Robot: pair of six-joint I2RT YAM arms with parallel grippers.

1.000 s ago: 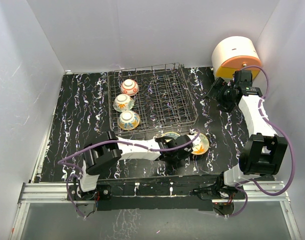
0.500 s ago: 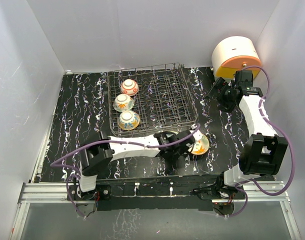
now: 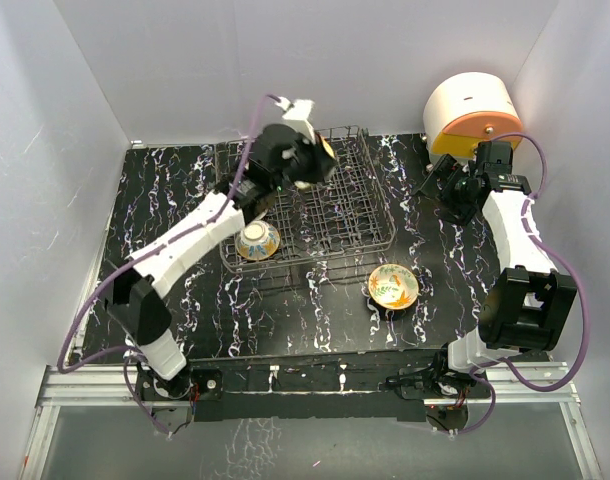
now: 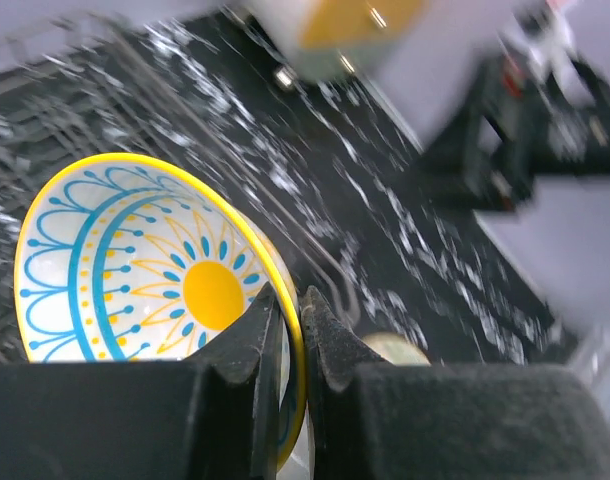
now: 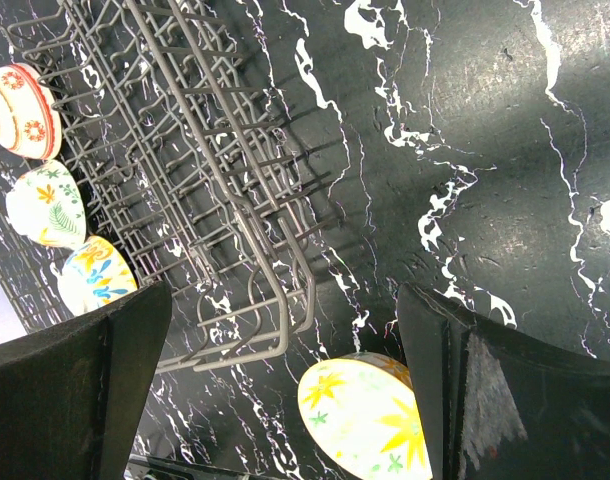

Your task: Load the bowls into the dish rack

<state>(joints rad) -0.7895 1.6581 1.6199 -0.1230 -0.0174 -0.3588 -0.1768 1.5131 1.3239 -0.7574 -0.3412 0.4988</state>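
Dish rack [image 3: 337, 212] sits upper centre in my top view. Blue-yellow bowl [image 4: 135, 260] hangs over its top edge, rim pinched by my left gripper [image 4: 290, 325], bare tines straight below it. Right gripper [image 5: 285, 300] is spread, upper right.

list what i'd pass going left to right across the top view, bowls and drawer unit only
blue-orange bowl in the dish rack → blue-yellow bowl held in the left gripper → orange-green bowl → drawer unit
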